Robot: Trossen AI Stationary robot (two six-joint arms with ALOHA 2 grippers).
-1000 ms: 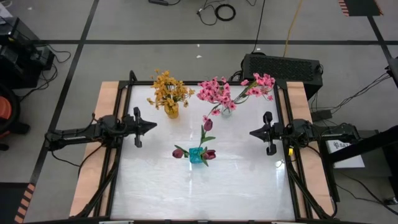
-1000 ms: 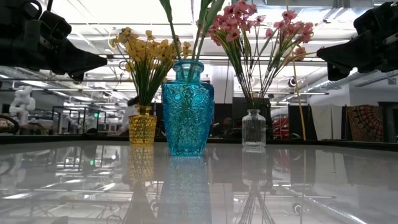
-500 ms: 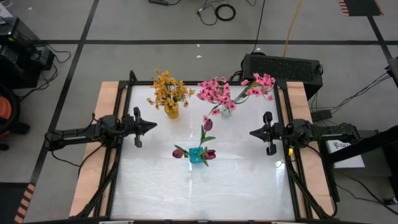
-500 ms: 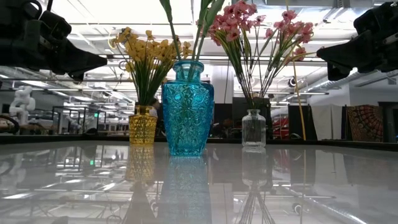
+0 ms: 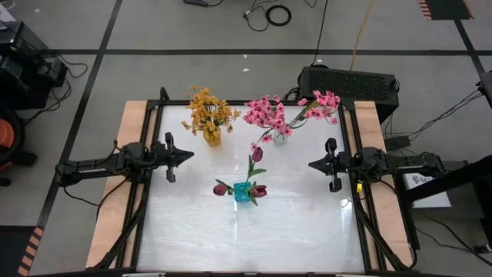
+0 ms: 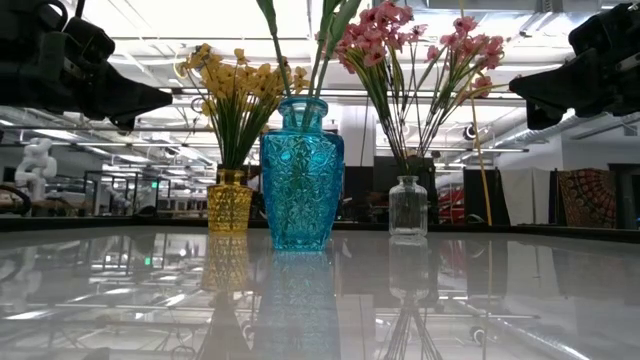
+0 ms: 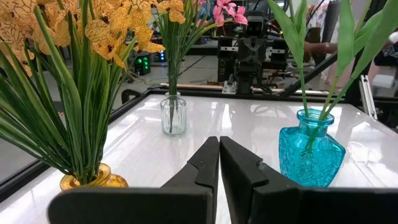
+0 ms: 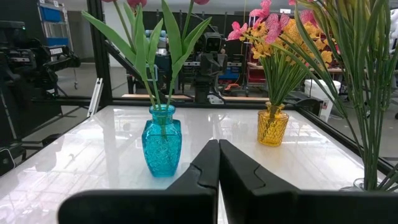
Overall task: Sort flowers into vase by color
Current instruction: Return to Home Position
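The dark maroon buds (image 5: 257, 154), 3 of them, are smooth and tulip-shaped on long green leafy stems. They stand in the blue vase (image 5: 243, 192) at the centre of the high view: 1 bud reaches toward the top of the frame and 2 droop low, 1 on each side of the rim. The blue vase is thick turquoise glass with a cut, faceted pattern, a bulging body and a narrow neck.

Up and to the left, a bunch of small, frilly yellow blossoms (image 5: 207, 110) fills a short amber vase (image 6: 229, 205) of dimpled glass. Up and to the right, the pink blossoms (image 5: 265, 114) spread in 2 loose clusters from a plain clear vase (image 6: 408, 207) shaped like a little bottle. That makes 3 vases, well apart from each other, with 1 colour in each.

They stand on a glossy white surface (image 5: 292, 231) that mirrors them and is framed in black, with a wood-toned strip down the left and right sides.

The left gripper (image 5: 192, 156) hangs at the middle left of the surface, and the right gripper (image 5: 310, 164) at the middle right. Both point inward, each with its 2 dark fingers pressed together on nothing.
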